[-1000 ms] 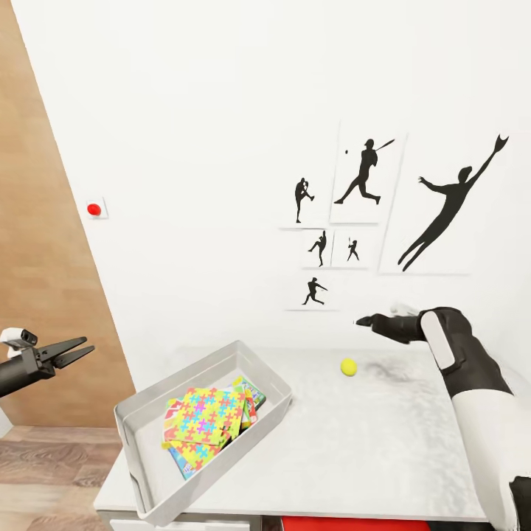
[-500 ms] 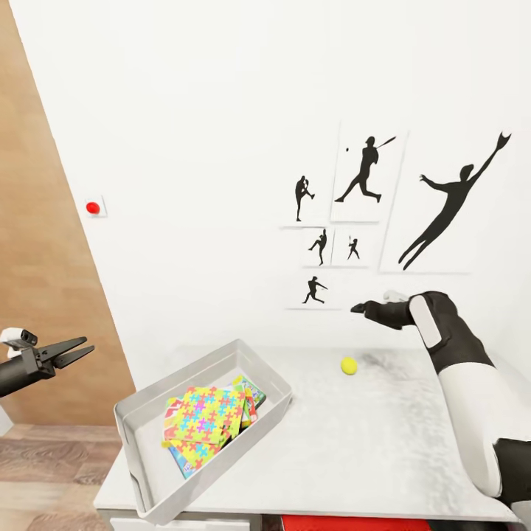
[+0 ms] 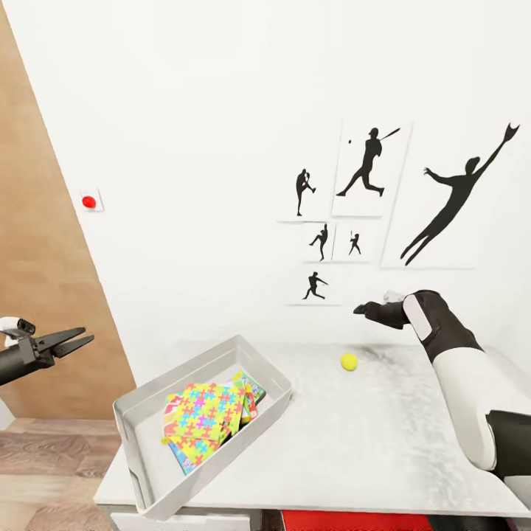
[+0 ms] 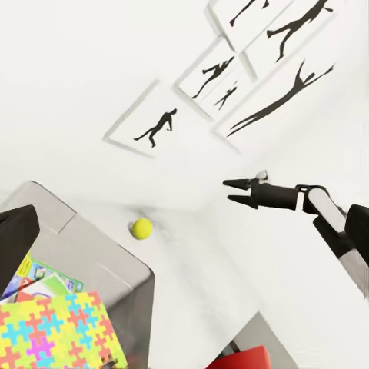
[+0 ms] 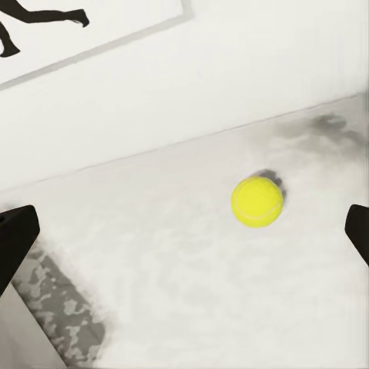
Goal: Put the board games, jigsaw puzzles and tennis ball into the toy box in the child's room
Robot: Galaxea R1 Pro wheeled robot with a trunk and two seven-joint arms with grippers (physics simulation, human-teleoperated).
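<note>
Your right gripper [image 3: 359, 308] hangs above the table [image 3: 369, 442] near the wall, jaws spread apart and holding nothing. You can see the tennis ball [image 3: 349, 361] resting on the table below and just to the left of it, untouched, close to the wall. Your left gripper [image 3: 77, 341] is off past the table's left end, fingers parted and empty. You have the toy box [image 3: 140, 450] at the table's left end, with jigsaw puzzles [image 3: 203, 413] lying inside.
</note>
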